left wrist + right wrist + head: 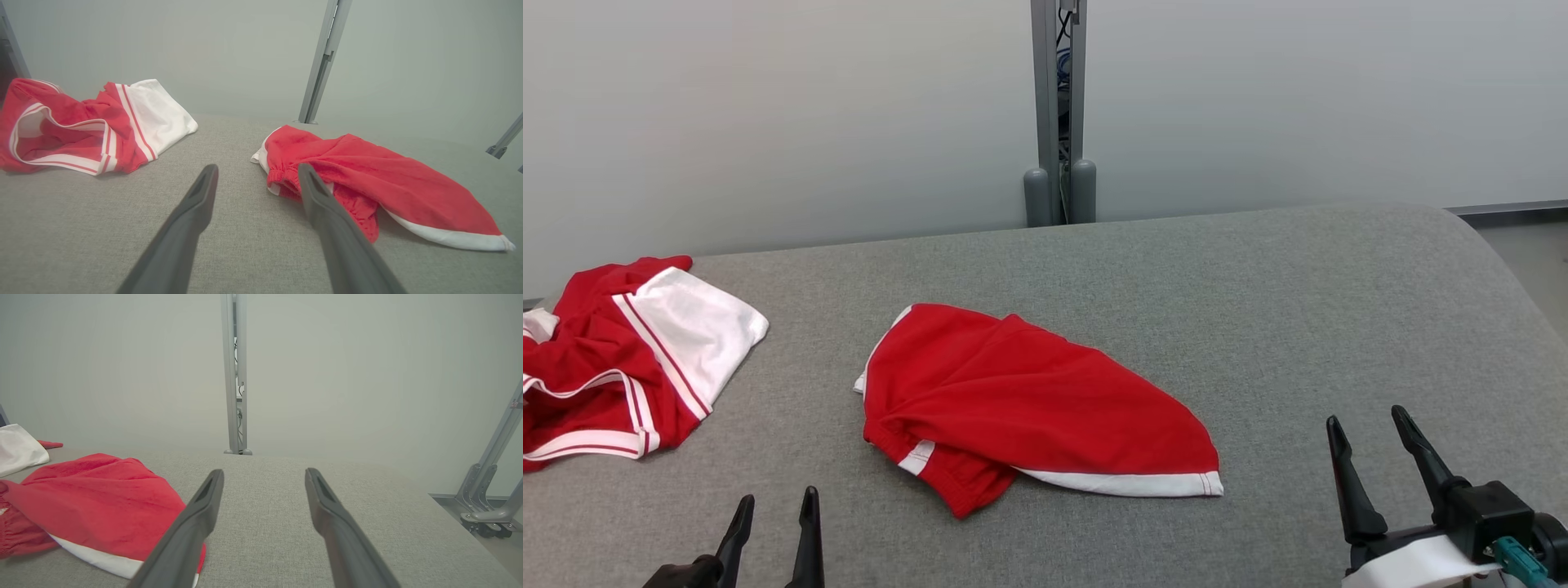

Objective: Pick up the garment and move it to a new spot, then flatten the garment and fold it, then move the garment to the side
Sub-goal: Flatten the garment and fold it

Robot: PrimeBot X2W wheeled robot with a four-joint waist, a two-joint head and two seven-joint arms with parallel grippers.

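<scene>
The left claw [776, 496] hovers at the table's near edge, left of centre, its two dark fingers spread wide and holding nothing. The right claw [1365, 416] hovers near the near right corner, also spread wide and empty. Between them, near the middle of the grey cloth-covered table [1258, 286], lies the garment [1029, 392]: red with white trim, crumpled, its white-edged hem pointing toward the right claw. Neither claw touches it. Bare table lies around it on every side, widest toward the rounded right edge and the far edge. A second garment [613, 359], red and white, is bunched at the left edge. Behind the far edge stands a pale wall [768, 122] with a grey post [1058, 106].
</scene>
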